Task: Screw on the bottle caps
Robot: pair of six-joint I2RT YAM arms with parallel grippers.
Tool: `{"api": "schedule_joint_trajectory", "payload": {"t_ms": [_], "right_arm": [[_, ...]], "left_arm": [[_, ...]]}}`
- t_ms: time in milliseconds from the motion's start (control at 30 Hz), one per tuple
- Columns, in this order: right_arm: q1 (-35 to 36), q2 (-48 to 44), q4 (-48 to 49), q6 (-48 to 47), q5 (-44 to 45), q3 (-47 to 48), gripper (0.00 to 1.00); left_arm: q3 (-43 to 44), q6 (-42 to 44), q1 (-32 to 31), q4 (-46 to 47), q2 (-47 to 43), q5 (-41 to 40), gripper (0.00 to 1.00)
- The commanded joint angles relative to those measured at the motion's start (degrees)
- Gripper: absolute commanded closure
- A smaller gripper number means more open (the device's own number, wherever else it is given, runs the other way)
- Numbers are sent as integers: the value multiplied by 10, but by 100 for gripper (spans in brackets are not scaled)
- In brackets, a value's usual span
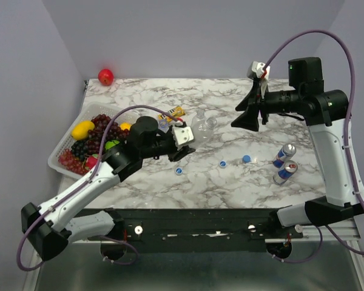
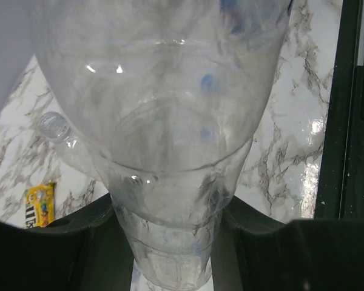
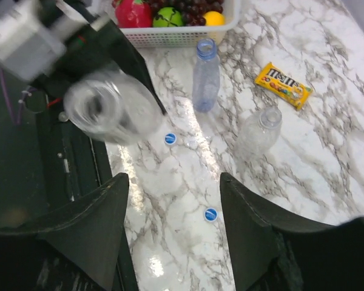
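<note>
While the left gripper (image 2: 170, 242) is clamped on a colourless bottle (image 2: 164, 121), the right gripper (image 3: 173, 209) hangs spread wide over a blue cap (image 3: 211, 214) on the marble table (image 3: 303, 182).

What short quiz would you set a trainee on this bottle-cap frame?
1. True or false: the left tool grips a wide colourless clear plastic bottle.
2. How many small round blue plastic caps lie loose on the marble table? A) one B) two C) three
3. Fill in: the right tool is ___ and holds nothing.
Key: 1 true; 2 C; 3 open.
</note>
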Motion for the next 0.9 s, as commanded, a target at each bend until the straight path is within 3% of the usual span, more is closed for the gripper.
{"api": "schedule_joint_trajectory", "payload": {"t_ms": [0,33,67,133,167,367,567,733,867], "right_arm": [[-8,-23,26,-35,20,-129,28],[-8,-32,33,-56,21,-166,22],[-8,-34,45,-89,28,-198,6],[-8,-34,67,-145,56,-285,3],[-7,-28,72,-209,65,-309,5],[6,-2,207,-334,178,-478,18],[30,75,302,-380,223,-524,29],[59,151,337,-392,240,-514,31],[74,174,339,-416,249,-514,34]], "left_arm": [[-56,-2,3,-16,-117,-76,100],[-63,-7,4,-23,-128,-86,100],[-69,-9,6,-28,-138,-91,100],[-73,-16,12,-38,-160,-93,100],[-72,-17,15,-38,-165,-100,100],[-59,-42,73,3,-179,-131,100],[-63,-52,130,30,-190,-130,100],[-44,18,132,-32,-181,-31,98],[-39,0,132,-35,-175,-31,98]]}}
